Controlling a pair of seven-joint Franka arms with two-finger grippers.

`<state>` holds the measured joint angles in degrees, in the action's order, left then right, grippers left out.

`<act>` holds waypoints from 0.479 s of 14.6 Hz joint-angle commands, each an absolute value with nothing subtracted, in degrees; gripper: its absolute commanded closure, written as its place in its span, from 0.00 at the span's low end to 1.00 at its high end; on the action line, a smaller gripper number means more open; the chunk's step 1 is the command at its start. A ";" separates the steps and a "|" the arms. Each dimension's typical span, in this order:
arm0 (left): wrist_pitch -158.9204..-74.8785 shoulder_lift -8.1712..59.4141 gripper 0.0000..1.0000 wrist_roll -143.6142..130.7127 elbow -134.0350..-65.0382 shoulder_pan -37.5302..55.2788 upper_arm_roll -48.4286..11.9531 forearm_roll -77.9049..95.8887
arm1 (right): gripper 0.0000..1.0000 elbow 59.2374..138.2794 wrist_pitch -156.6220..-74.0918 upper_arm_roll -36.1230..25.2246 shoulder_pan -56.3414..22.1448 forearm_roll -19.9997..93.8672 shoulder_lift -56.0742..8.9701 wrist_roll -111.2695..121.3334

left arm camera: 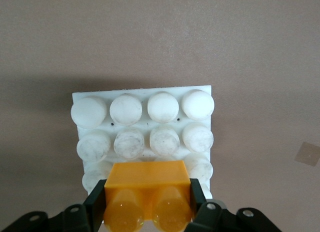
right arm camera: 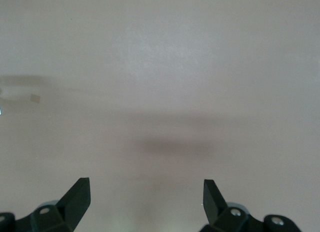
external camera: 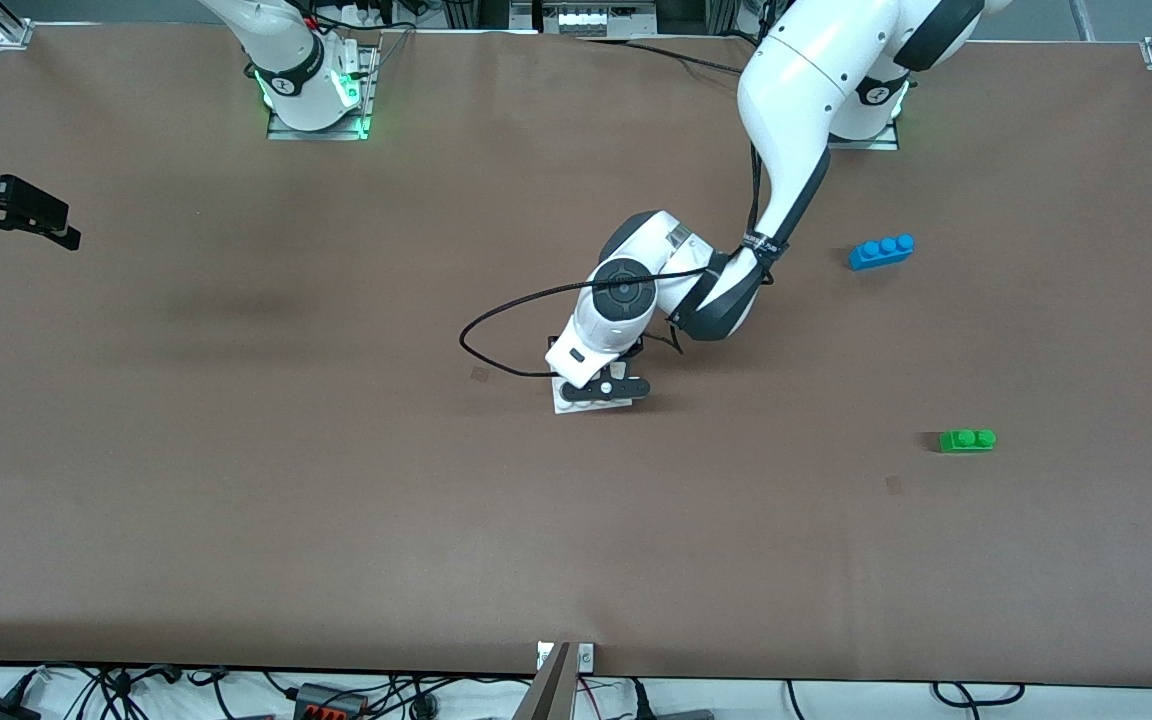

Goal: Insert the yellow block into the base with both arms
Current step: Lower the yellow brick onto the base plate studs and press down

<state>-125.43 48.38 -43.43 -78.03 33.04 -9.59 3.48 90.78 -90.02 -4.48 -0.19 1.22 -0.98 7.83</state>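
My left gripper (left arm camera: pixel 149 204) is shut on the yellow block (left arm camera: pixel 147 184), its two studs pointing back toward the wrist camera. The block is right at one edge row of studs on the white base (left arm camera: pixel 145 124); whether it touches them I cannot tell. In the front view the left gripper (external camera: pixel 604 386) is down over the base (external camera: pixel 576 404) in the middle of the table, and the hand hides the block there. My right gripper (right arm camera: pixel 146 196) is open with nothing between its fingers. It hangs over bare table at the right arm's end (external camera: pixel 61 230) and waits.
A blue three-stud brick (external camera: pixel 881 251) lies toward the left arm's end of the table. A green two-stud brick (external camera: pixel 967 440) lies nearer to the front camera at that end. A black cable (external camera: pixel 496 330) loops from the left wrist beside the base.
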 commanded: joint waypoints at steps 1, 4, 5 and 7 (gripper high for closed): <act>-124.98 49.22 0.33 -44.21 -76.29 33.84 -8.70 2.64 | 0.00 89.38 -88.68 -4.66 -0.70 0.70 -1.41 6.94; -124.98 49.04 0.39 -44.21 -76.46 33.93 -8.70 2.37 | 0.00 89.38 -88.68 -4.57 -0.70 0.70 -1.41 6.94; -125.07 48.78 0.39 -44.30 -76.73 33.93 -8.70 2.29 | 0.00 89.38 -88.68 -4.57 -0.70 0.70 -1.41 6.94; -125.07 48.78 0.40 -44.30 -76.64 33.93 -8.70 2.29 | 0.00 89.38 -88.68 -4.57 -0.70 0.70 -1.41 6.94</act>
